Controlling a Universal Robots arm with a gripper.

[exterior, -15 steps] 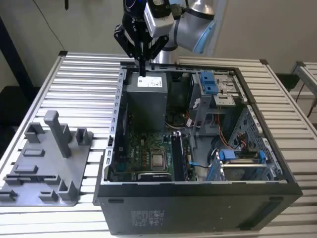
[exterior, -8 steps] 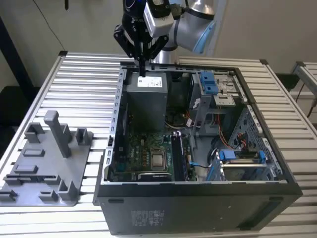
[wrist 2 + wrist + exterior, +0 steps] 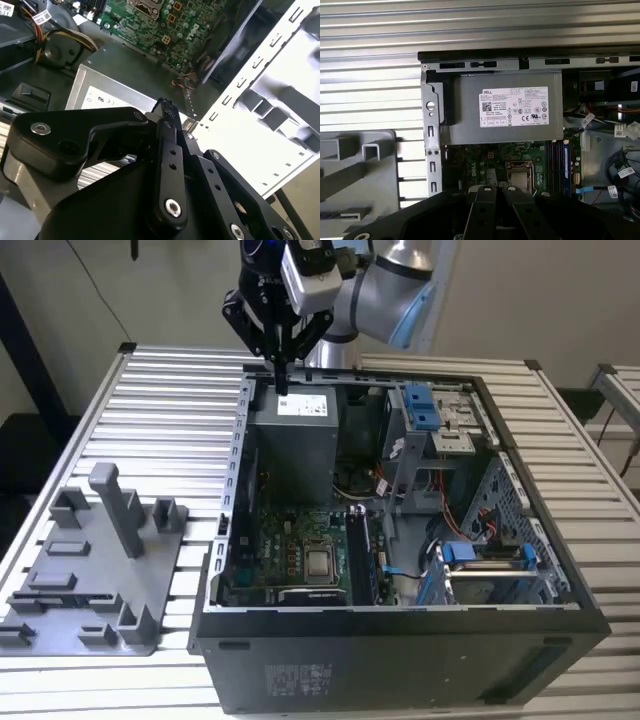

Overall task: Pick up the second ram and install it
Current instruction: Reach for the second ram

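The tool (image 3: 283,386) hangs over the power supply (image 3: 300,440) in the case (image 3: 400,665), its fingers pressed together on nothing. A blue ram (image 3: 566,167) stands slotted in the motherboard (image 3: 485,160), well apart from the tool.

1. In the exterior view, soft, even light falls from above; the ribbed silver metal table (image 3: 170,380) around the black two-fingered pincer (image 3: 283,385) is bright, with pale streaks along its slats.
2. Below the pincer, the open black computer case (image 3: 400,660) is dim inside, and its walls shade the green motherboard (image 3: 290,540).
3. In the second wrist view, the area past the case's slotted metal edge (image 3: 235,90), beside the pincer, washes out to glaring white, while the pincer's own links are near-featureless black.
4. In the first wrist view, the grey box-shaped power supply (image 3: 465,110) ahead of the pincer is evenly lit.
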